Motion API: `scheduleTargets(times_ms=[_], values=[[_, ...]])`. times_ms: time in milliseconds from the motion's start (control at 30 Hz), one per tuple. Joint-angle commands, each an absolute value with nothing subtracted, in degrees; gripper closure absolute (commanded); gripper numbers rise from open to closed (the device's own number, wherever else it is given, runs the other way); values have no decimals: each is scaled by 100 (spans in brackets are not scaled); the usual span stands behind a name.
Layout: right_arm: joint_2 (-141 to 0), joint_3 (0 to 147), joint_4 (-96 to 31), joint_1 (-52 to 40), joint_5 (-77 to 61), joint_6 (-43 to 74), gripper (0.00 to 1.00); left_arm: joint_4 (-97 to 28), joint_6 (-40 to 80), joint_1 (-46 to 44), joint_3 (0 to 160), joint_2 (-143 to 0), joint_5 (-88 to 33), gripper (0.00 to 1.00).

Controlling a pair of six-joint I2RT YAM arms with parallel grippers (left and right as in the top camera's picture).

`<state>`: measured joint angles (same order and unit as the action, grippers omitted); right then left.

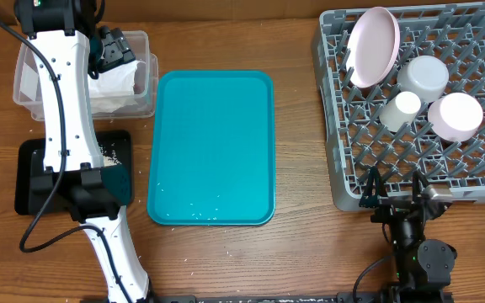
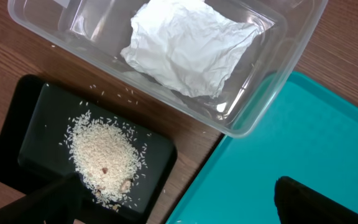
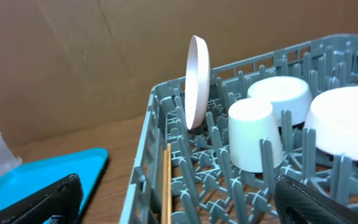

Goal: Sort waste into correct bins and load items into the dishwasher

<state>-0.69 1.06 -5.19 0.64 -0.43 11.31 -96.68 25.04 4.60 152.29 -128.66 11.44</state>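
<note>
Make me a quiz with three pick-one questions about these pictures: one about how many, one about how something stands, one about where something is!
1. How many dishes sit in the grey rack? A two; B four; C six.
2. How does the pink plate stand? A up on its edge; B flat, face down; C broken in pieces.
3. Where is the rice pile? A in the rack; B on the plate; C in the black tray.
Answers: 1 B, four pale dishes show among the pegs; 2 A, it stands upright between pegs; 3 C, the grains lie heaped there.
</note>
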Motion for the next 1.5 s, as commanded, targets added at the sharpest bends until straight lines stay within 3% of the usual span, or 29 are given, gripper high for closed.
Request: scheduleTargets(times_ms=[0,1167,1467], values=[[-16,47,-489,32,-12,587,0,-9679,2438,438,15273,-12862,1216,0],[-16,47,-486,34,-8,425,0,-9682,2429,410,15273,-12862,1227,0],[-16,47,-484,34,-5,425,0,-9275,1789,403,15045,-12733,1557,0]])
